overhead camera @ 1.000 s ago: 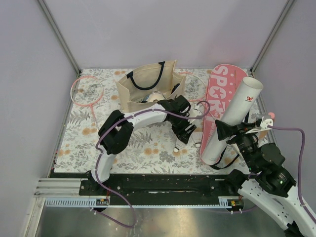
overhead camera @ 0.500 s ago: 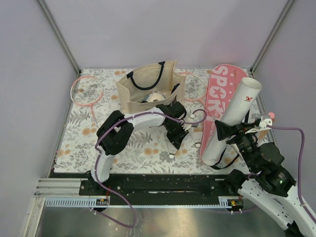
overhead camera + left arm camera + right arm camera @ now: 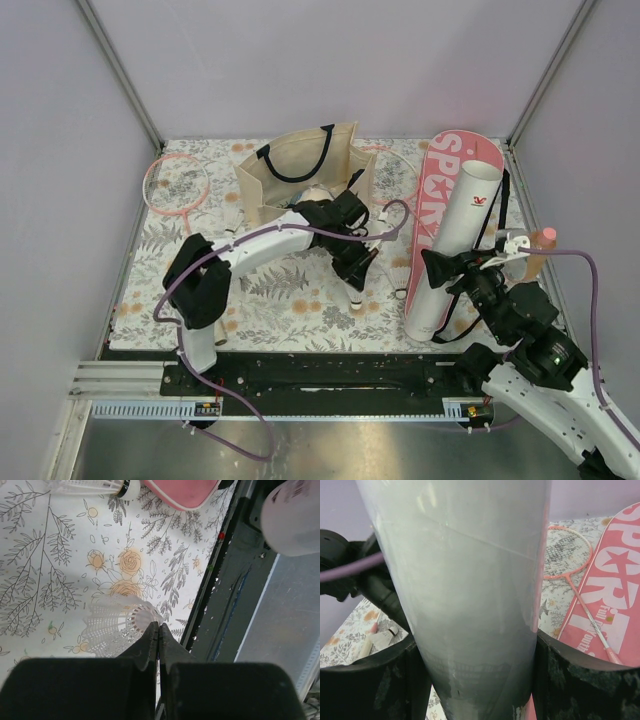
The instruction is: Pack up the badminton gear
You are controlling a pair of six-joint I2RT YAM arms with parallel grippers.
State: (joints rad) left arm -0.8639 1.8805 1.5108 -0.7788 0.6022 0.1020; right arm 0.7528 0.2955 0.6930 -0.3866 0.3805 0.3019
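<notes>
We get top looking down from behind the bases; left wrist close over the mat [image 3: 60, 555]; right wrist tight on the tube [image 3: 470, 580], which top also shows.

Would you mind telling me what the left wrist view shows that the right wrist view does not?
Only the left wrist: the left gripper shut, tips at a shuttlecock, and a second shuttlecock. Only the right wrist: the right gripper clamping the white tube, and a pink racket. Both: the pink cover and floral cloth.
</notes>
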